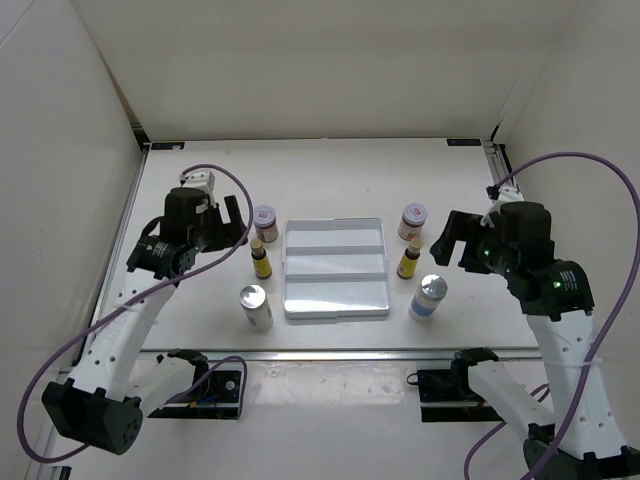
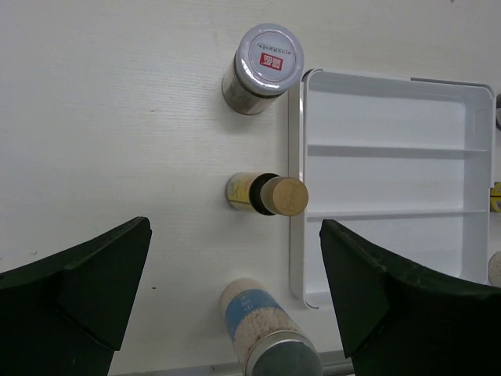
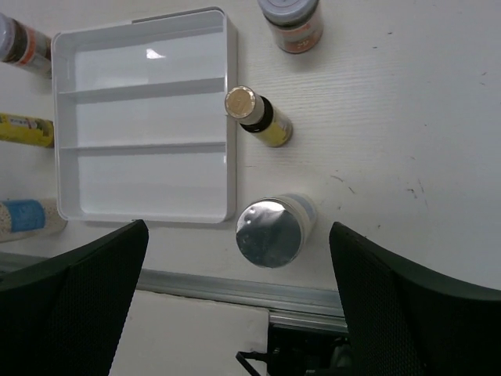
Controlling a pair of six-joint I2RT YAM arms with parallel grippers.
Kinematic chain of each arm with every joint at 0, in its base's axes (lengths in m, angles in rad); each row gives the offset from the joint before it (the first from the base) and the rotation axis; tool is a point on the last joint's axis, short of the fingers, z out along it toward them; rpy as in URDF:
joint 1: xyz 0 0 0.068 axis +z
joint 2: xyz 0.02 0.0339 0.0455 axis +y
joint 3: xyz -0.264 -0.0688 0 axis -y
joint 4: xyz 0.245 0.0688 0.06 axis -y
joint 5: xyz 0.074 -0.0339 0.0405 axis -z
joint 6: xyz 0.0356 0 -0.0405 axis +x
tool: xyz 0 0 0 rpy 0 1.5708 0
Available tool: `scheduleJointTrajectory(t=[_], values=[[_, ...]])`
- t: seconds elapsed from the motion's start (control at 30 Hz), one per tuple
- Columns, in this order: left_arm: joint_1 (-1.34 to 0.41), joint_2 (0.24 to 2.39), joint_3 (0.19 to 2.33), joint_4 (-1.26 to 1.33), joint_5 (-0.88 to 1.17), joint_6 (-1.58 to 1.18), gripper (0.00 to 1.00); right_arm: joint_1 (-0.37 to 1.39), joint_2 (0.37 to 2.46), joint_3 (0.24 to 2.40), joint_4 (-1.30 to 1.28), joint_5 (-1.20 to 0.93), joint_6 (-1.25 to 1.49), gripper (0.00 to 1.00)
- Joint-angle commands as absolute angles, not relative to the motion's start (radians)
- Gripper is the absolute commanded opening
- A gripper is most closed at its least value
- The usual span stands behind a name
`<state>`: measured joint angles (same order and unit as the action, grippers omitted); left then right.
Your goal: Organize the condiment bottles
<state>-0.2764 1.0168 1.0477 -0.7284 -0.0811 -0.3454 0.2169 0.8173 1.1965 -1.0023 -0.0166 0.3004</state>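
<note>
black fingers [image 2: 78,305] of the left hand [image 1: 238,225] fill the bottom corners of the left wrist view. they are spread wide with nothing between them. the right hand [image 1: 447,240] is spread wide too and holds nothing. both hands hang above the white bench [image 1: 330,170], one at each side of the top view.

in the middle of the top view lies a flat white tray with three long slots [image 1: 335,295]. all six bottles stand upright on the bench outside the tray, three in a row down each side of it.

on the left side, from upper to lower in the frame, stand a squat white-lidded jar with a red mark [image 1: 265,217], a slim yellow bottle with a dark neck [image 1: 261,260] just beside the tray's rim, and a white bottle with a shiny silver cap [image 1: 254,305] near the tray's lower left corner.

on the right side, in the same order, stand a second squat red-marked jar [image 1: 413,218], a second slim yellow bottle [image 1: 409,260] and a second silver-capped white bottle [image 1: 429,296] near the lower right corner.
</note>
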Motion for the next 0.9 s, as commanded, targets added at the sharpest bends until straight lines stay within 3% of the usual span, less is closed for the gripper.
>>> scheduleJointTrajectory(t=[0.0, 0.3, 0.53, 0.67, 0.87], values=[[-0.279, 0.95, 1.12, -0.81, -0.074, -0.379, 1.0, 0.219, 0.85, 1.273, -1.107, 0.029, 0.31, 1.0], [-0.279, 0.87, 1.063, -0.89, -0.156, -0.379, 1.0, 0.219, 0.957, 1.282, -1.278, -0.129, 0.291, 1.0], [-0.304, 0.799, 1.063, -0.89, -0.229, -0.397, 1.0, 0.219, 0.897, 1.243, -1.255, -0.037, 0.386, 1.0], [-0.304, 0.834, 1.063, -0.89, -0.202, -0.397, 1.0, 0.228, 0.928, 1.192, -1.267, -0.074, 0.4, 1.0], [-0.304, 0.873, 1.063, -0.89, -0.192, -0.397, 1.0, 0.288, 0.953, 1.169, -1.276, 0.044, 0.477, 0.97]])
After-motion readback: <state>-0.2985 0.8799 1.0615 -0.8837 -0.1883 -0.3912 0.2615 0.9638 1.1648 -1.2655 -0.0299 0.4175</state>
